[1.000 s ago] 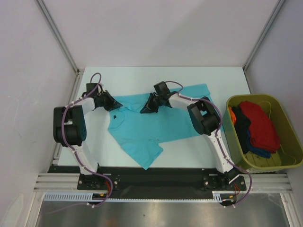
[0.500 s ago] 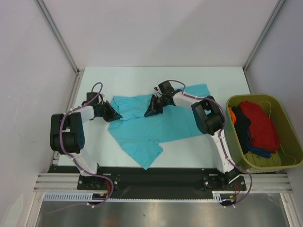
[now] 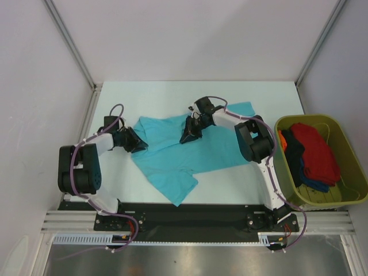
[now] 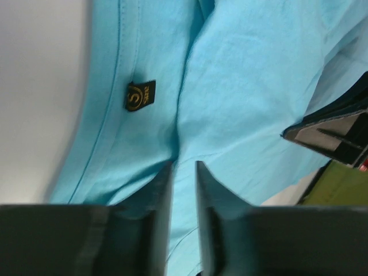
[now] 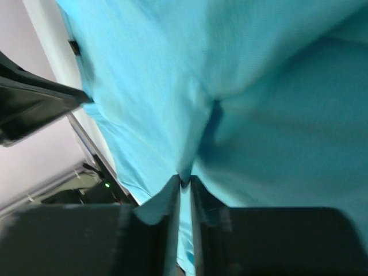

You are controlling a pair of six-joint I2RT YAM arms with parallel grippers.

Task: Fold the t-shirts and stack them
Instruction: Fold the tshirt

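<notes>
Under red tee (image 3: 315,150) in tub (image 3: 347,150): other tees (image 3: 294,152) mostly hidden.

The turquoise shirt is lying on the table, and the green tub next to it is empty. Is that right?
Not quite. The green tub is not empty: it holds a red shirt and darker shirts. The top external view shows this. The rest is right: the turquoise shirt is lying on the table, with the tub next to it.
</notes>
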